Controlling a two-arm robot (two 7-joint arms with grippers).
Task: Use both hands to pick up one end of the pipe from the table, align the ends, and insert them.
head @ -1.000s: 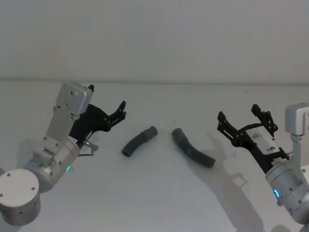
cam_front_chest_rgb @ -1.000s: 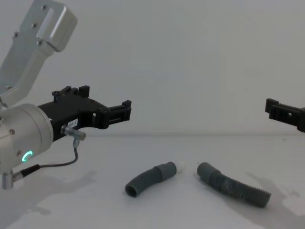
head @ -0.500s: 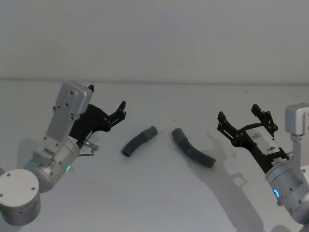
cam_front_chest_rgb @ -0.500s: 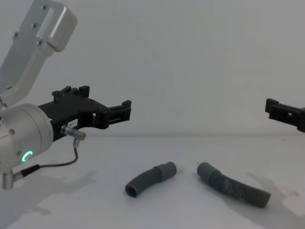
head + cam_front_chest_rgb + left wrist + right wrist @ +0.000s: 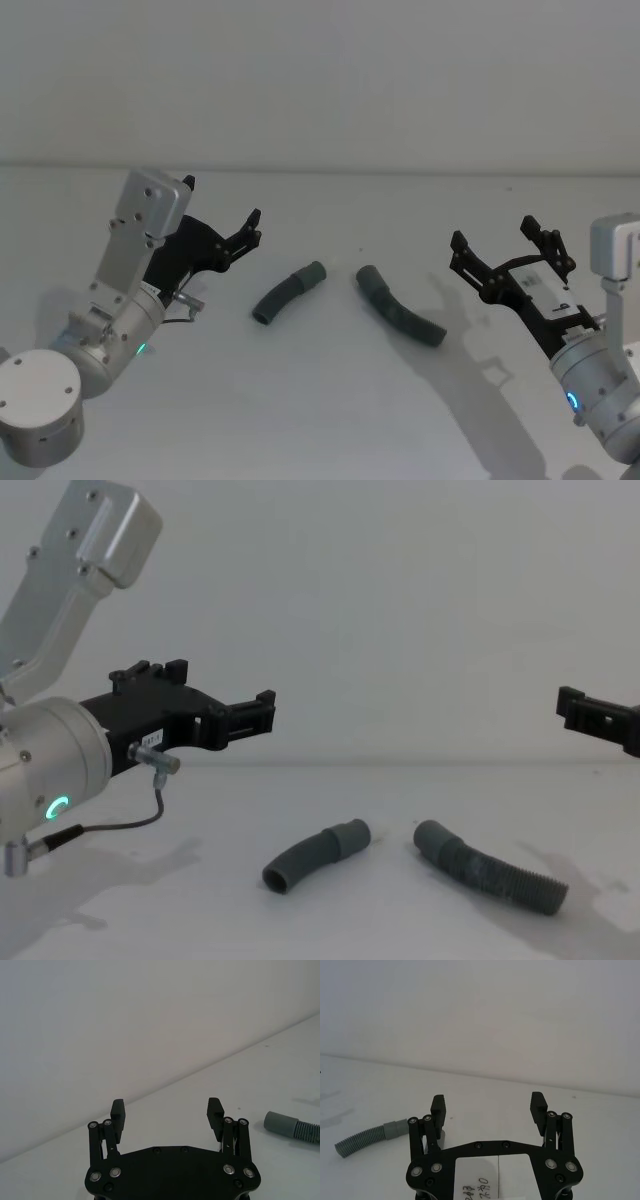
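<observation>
Head view: approach stage, nothing grasped yet. Up off the counter (image 5: 320,410) hangs the left gripper (image 5: 222,198), well to the left of the shorter hose piece (image 5: 288,291), fingers (image 5: 118,1110) spread wide and empty. Likewise aloft, the right gripper (image 5: 493,232), off to the right of the longer hose piece (image 5: 398,305), fingers (image 5: 537,1105) spread too. To do this well: lower each gripper onto its own piece, grip the body just behind the smooth end, leave the mouth free, squeeze lightly so as not to flatten the tube. Then lift, and line up mouth to mouth on one axis before pushing. Both pieces flat on the counter, mid-scene, dark grey, gently curved, only the longer one ribbed. Shorter cuff (image 5: 313,272) and longer cuff (image 5: 368,276) turned inward, near each other but apart. Hard to tell which mouth takes which.
</observation>
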